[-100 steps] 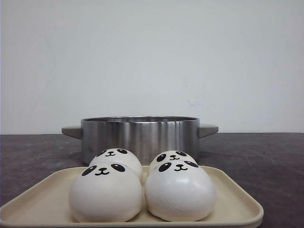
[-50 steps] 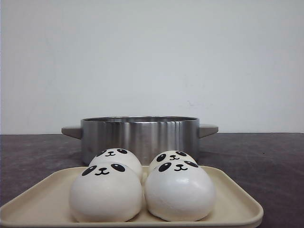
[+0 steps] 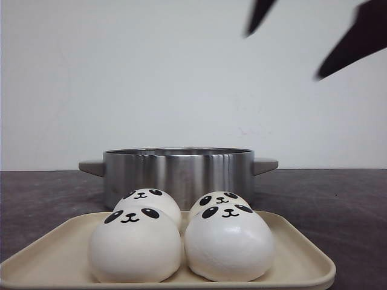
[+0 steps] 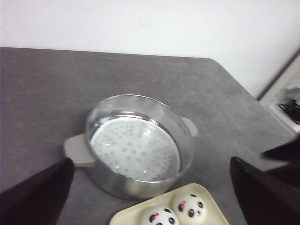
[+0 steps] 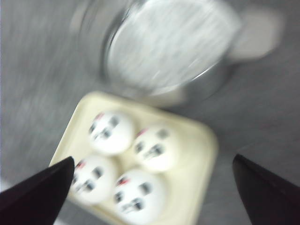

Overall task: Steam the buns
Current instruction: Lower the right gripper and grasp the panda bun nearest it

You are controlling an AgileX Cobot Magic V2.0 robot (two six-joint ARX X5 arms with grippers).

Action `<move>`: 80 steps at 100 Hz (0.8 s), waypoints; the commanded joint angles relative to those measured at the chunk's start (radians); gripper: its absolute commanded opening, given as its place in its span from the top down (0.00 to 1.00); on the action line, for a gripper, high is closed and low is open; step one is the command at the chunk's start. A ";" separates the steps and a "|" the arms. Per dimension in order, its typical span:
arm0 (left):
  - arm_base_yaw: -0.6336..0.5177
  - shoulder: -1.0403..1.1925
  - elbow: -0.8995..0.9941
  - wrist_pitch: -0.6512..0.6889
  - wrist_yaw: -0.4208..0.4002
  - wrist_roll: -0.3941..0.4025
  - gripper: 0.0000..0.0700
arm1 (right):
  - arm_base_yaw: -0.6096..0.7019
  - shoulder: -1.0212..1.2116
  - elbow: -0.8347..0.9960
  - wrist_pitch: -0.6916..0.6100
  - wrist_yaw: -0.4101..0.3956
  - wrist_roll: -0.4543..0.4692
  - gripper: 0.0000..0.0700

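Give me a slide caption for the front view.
Four panda-faced buns sit on a beige tray before a steel steamer pot, right gripper blurred overhead.

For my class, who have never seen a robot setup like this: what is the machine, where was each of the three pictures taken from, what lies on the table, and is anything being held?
It is a two-armed robot; each arm ends in jaws. One picture looks forward over the table. The other two come from cameras on the left and right wrists, looking down; the dark shapes at their lower corners are the jaws. On the dark table stands a steel steamer pot with a perforated insert. In front of it, a beige tray carries four panda-faced buns. The right gripper is blurred at the front view's top right. The left gripper is also open. Nothing is held.
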 commanded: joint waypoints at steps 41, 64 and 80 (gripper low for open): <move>-0.159 0.005 0.015 -0.014 -0.045 0.010 0.04 | 0.087 0.442 0.026 0.107 0.001 0.122 0.13; -0.196 0.005 0.015 -0.038 -0.057 0.010 0.04 | 0.086 0.549 0.026 0.159 0.009 0.140 0.35; -0.218 0.005 0.015 -0.040 -0.058 0.010 0.04 | 0.085 0.566 0.026 0.159 0.064 0.152 0.66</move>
